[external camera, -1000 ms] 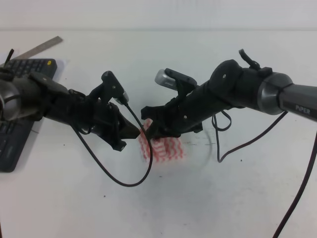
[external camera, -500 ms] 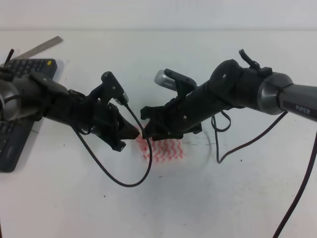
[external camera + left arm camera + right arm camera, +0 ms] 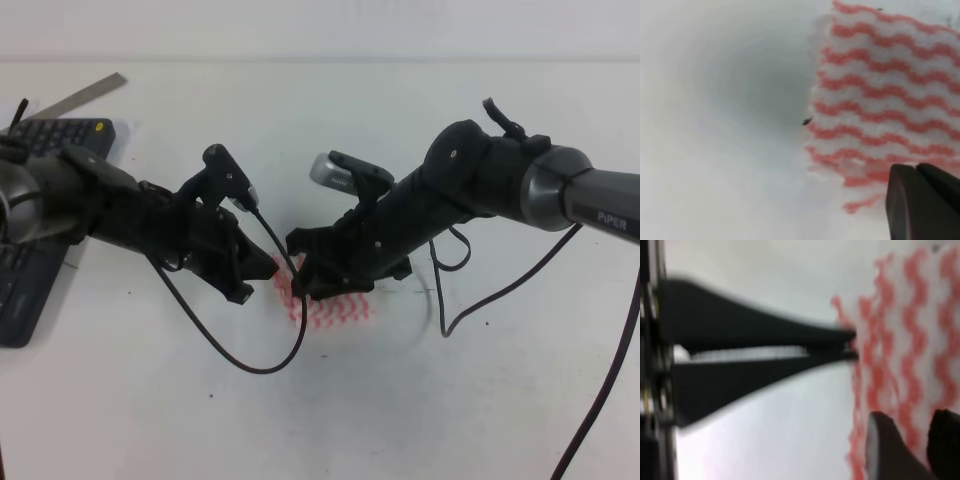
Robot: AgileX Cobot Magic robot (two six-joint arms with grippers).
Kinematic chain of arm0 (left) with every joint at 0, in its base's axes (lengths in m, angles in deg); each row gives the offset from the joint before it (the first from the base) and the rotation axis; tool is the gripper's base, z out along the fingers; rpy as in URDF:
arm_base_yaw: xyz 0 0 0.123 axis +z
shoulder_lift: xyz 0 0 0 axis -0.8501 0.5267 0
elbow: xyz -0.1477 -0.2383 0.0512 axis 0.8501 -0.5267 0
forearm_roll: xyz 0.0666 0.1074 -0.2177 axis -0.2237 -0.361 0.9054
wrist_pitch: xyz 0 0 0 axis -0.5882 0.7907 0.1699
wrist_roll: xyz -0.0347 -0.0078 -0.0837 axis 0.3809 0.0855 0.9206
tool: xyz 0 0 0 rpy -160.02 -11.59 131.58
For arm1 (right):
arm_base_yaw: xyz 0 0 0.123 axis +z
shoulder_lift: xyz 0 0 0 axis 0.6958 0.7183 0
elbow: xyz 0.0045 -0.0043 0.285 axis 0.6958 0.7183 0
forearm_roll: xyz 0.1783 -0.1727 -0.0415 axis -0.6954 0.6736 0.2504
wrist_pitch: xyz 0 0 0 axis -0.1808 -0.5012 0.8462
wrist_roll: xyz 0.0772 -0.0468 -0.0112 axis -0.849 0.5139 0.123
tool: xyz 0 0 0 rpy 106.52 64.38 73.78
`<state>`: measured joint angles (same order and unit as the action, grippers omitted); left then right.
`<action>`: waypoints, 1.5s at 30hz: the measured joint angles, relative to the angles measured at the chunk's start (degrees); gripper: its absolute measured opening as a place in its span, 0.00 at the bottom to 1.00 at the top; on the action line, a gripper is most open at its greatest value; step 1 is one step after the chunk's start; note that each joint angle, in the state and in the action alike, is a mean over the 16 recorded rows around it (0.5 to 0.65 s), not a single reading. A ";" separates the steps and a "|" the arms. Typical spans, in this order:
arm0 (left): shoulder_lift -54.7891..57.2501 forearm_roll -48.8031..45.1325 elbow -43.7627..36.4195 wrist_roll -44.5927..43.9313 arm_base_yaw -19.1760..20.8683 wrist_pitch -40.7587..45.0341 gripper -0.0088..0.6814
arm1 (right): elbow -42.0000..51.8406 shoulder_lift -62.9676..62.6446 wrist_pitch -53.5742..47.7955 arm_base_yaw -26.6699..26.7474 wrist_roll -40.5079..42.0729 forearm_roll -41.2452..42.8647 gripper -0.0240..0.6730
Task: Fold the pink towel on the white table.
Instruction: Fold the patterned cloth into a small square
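In the high view, both arms are meeting over the middle of the white table [image 3: 330, 400], where the pink towel [image 3: 335, 308] is lying as a small striped patch, mostly hidden under them. The left gripper [image 3: 262, 267] is pressing in at the towel's left edge and the right gripper [image 3: 305, 283] is sitting over its upper left part; from here I cannot tell how either pair of jaws is standing. A keyboard [image 3: 35, 250] and a metal ruler [image 3: 85, 95] are lying close together at the far left, and a loose black cable [image 3: 250, 368] is looping across the table just left of the towel.

In the left wrist view, the towel [image 3: 885, 100] is lying flat with a fuzzy, slightly raised left edge. The left gripper's two fingertips [image 3: 920, 200] are pressed together at the lower corner, apparently pinching the cloth's edge.

In the right wrist view, blurred, the left gripper [image 3: 852, 345] is showing as a closed beak touching the towel [image 3: 910, 340] at its border. The right gripper [image 3: 912, 437] is standing over the cloth with a narrow gap between its fingers; whether cloth is caught there I cannot tell.

The towel looks thin, light and limp, so it is likely to sag and drag; corners or the edge hem seem the best hold. The table looks smooth and bare enough for the cloth to slide.
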<state>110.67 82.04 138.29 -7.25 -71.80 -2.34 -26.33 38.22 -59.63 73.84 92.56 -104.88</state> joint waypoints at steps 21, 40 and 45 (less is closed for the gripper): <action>-0.09 4.40 0.00 1.16 0.01 -1.31 0.01 | 0.00 -0.39 -6.85 -0.03 -0.01 4.40 0.09; 0.06 17.93 0.00 4.30 -2.66 -3.46 0.01 | -0.08 -2.82 -4.93 -5.67 -1.56 5.73 0.01; 0.38 18.31 0.00 4.72 -4.55 -5.48 0.01 | -0.05 -2.71 -5.88 -6.15 -1.60 6.24 0.01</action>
<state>111.05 100.34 138.29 -2.52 -76.35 -7.82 -26.38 35.51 -65.51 67.69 90.96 -98.64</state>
